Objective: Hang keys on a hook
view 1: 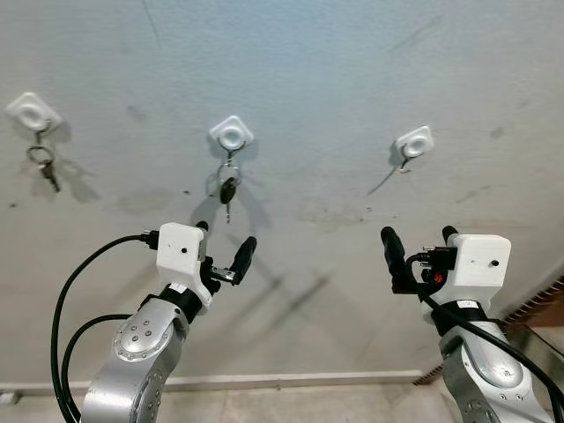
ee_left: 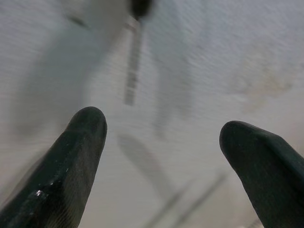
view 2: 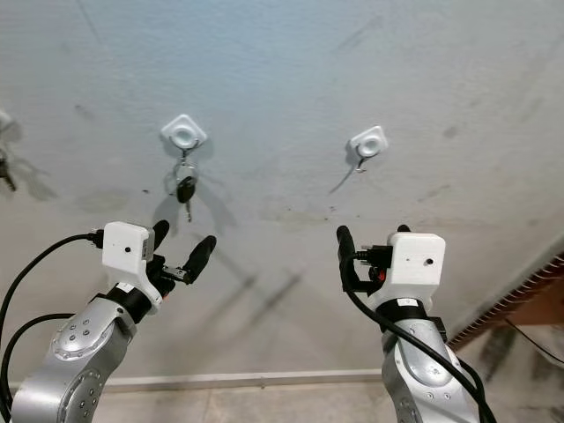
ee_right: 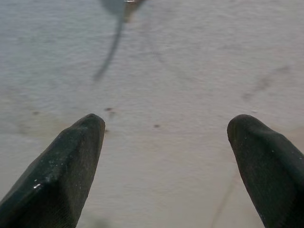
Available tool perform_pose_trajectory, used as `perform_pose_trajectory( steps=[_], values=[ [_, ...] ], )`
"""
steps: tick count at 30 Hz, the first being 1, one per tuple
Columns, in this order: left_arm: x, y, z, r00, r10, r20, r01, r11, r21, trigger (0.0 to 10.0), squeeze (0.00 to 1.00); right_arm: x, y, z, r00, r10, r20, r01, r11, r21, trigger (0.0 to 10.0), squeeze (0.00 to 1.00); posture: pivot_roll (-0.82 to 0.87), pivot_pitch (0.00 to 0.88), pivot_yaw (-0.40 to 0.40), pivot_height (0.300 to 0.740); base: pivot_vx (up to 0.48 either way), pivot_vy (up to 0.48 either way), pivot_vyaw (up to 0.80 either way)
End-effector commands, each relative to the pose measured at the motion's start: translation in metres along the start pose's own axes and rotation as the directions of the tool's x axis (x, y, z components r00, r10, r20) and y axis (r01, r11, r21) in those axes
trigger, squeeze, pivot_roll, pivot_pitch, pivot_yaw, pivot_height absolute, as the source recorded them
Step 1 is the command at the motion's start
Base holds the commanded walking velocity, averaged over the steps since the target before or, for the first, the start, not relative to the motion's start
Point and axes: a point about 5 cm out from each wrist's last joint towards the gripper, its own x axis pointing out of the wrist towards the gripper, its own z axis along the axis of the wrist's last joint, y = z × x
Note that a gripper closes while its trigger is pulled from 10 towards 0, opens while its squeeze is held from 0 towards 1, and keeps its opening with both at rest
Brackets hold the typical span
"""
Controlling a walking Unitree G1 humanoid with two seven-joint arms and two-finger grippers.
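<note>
Grey, stained plaster wall [view 1: 308,79] carries three white hooks, and we take the middle hook [view 1: 232,134] as our landmark. The keys [view 1: 227,189] hang from it by a ring, a black-headed key dangling just below its white plate. Well to the left of the middle hook, another hook [view 1: 33,112] holds a second bunch of keys [view 1: 44,164]; well to the right, a third hook [view 1: 414,142] hangs bare. We see the left gripper [view 1: 223,244] below the middle hook and slightly left of it, apart from the keys, its two black fingers [ee_left: 71,161] spread wide with nothing between them. The right gripper [view 1: 419,238] sits below and well right of the middle hook, under the bare hook, its fingers [ee_right: 66,171] likewise parted wide and holding nothing
</note>
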Motion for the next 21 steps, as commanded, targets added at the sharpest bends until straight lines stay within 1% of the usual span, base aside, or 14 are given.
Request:
perform_pose_trajectory(
  steps=[1, 3, 4, 5, 7, 9, 10, 13, 15, 17, 19, 21],
  values=[
    [0.002, -0.01, 0.004, 0.997, -0.073, -0.005, 0.073, 0.997, -0.022, 10.0, 0.0, -0.001, -0.002, 0.005, 1.0, -0.018, 0.024, 0.017, 1.0, 0.019, 10.0, 0.0, 0.09, 0.006, -0.128, 0.74, 0.0, 0.0, 0.0],
    [0.002, -0.015, 0.008, 0.993, -0.114, -0.005, 0.114, 0.993, -0.02, 10.0, 0.0, -0.003, -0.002, 0.002, 0.999, -0.027, 0.021, 0.026, 0.999, 0.035, 10.0, 0.0, 0.1, 0.002, -0.118, 0.74, 0.0, 0.0, 0.0],
    [0.002, -0.015, 0.008, 0.993, -0.114, -0.005, 0.114, 0.993, -0.02, 10.0, 0.0, -0.003, -0.002, 0.002, 0.999, -0.027, 0.021, 0.026, 0.999, 0.035, 10.0, 0.0, 0.1, 0.002, -0.118, 0.74, 0.0, 0.0, 0.0],
    [0.002, -0.016, 0.008, 0.992, -0.129, -0.013, 0.128, 0.992, -0.015, 10.0, 0.0, -0.004, -0.002, 0.001, 0.999, -0.037, 0.019, 0.036, 0.999, 0.04, 10.0, 0.0, 0.11, 0.002, -0.094, 0.74, 0.0, 0.0, 0.0],
    [0.002, -0.016, 0.008, 0.989, -0.146, -0.027, 0.146, 0.989, -0.009, 10.0, 0.0, -0.005, -0.003, -0.002, 0.999, -0.052, 0.016, 0.051, 0.998, 0.047, 10.0, 0.0, 0.11, 0.002, -0.085, 0.74, 0.0, 0.0, 0.0],
    [0.001, -0.014, 0.006, 0.985, -0.165, -0.049, 0.165, 0.986, 0.006, 10.0, 0.0, -0.006, -0.004, -0.005, 0.997, -0.075, 0.013, 0.074, 0.996, 0.059, 10.0, 0.0, 0.12, 0.0, -0.069, 0.74, 0.0, 0.0, 0.0],
    [0.001, -0.011, 0.008, 0.984, -0.168, -0.051, 0.17, 0.985, 0.029, 10.0, 0.0, -0.005, -0.002, -0.006, 0.996, -0.083, 0.013, 0.082, 0.994, 0.067, 10.0, 0.0, 0.12, 0.0, -0.053, 0.74, 0.0, 0.0, 0.0],
    [0.004, -0.007, 0.009, 0.987, -0.154, -0.049, 0.156, 0.986, 0.06, 10.0, 0.0, -0.005, 0.0, -0.007, 0.996, -0.085, 0.014, 0.084, 0.994, 0.07, 10.0, 0.0, 0.12, 0.0, -0.051, 0.74, 0.0, 0.0, 0.0],
    [0.008, -0.005, 0.01, 0.989, -0.141, -0.039, 0.143, 0.988, 0.052, 10.0, 0.0, -0.003, 0.001, -0.007, 0.997, -0.078, 0.018, 0.077, 0.995, 0.069, 10.0, 0.0, 0.11, 0.0, -0.055, 0.74, 0.0, 0.0, 0.0],
    [0.01, -0.006, 0.011, 0.989, -0.143, -0.038, 0.145, 0.988, 0.049, 10.0, 0.0, -0.002, 0.001, -0.007, 0.997, -0.074, 0.022, 0.073, 0.995, 0.067, 10.0, 0.0, 0.11, 0.0, -0.059, 0.74, 0.0, 0.0, 0.0],
    [0.01, -0.013, 0.009, 0.987, -0.157, -0.035, 0.158, 0.987, 0.027, 10.0, 0.0, 0.001, -0.003, -0.005, 0.997, -0.07, 0.031, 0.068, 0.996, 0.061, 10.0, 0.0, 0.11, 0.0, -0.061, 0.74, 0.0, 0.0, 0.0],
    [0.01, -0.015, 0.008, 0.987, -0.159, -0.035, 0.16, 0.987, 0.024, 10.0, 0.0, 0.002, -0.003, -0.005, 0.997, -0.07, 0.032, 0.068, 0.996, 0.059, 10.0, 0.0, 0.11, 0.0, -0.062, 0.74, 0.0, 0.0, 0.0]
  ],
)
